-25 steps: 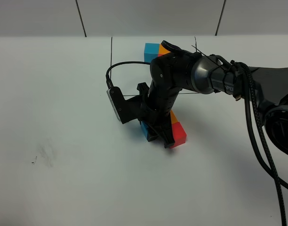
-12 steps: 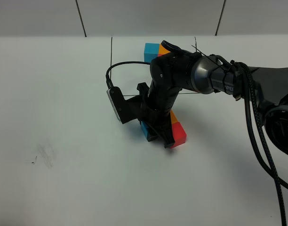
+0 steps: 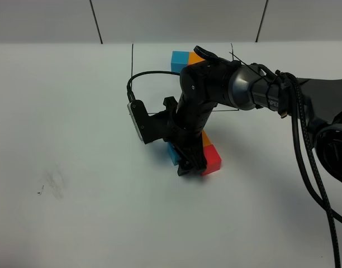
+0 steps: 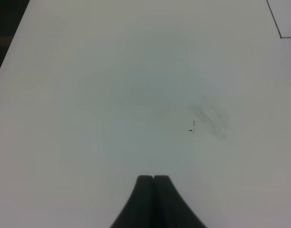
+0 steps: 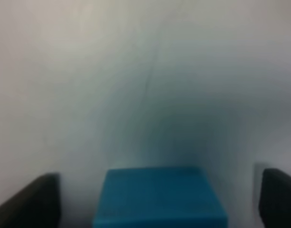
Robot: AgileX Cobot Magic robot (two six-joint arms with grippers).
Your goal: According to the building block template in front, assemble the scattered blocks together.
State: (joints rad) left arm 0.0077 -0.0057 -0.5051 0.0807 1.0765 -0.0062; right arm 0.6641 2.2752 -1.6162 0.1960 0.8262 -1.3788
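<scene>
the white desk (image 3: 76, 111) fills the exterior high view up to a grey wall along its far edge, and thin black drawn lines mark a rectangle on it near the middle of that far edge. the right arm (image 3: 260, 92) comes in from the right edge of the desk, a thick black limb with cables hanging off it, bending down toward the middle of the desk. its right pincer (image 3: 189, 162) points down at the scattered blocks, and its wrist view shows the two dark fingers (image 5: 29, 202) standing wide apart, one on each side of the blue block (image 5: 157, 197), with a clear gap between each finger and the block, so nothing is held. in the exterior high view that blue block (image 3: 172, 153) sits on the desk just toward the left edge from the pincer, the red block (image 3: 212, 161) just on the other side, and the orange block (image 3: 206, 139) shows right behind the red one, touching it; the arm hides how the blue one meets the other two. the building block template (image 3: 180, 58) lies inside the drawn rectangle toward the far edge, well apart from the loose blocks, with only its blue and orange cubes showing past the arm. the left pincer (image 4: 154, 178) shows only in its own wrist view, its dark fingertips pressed together with nothing between them, above bare desk that carries a faint grey smudge (image 4: 212, 118).
</scene>
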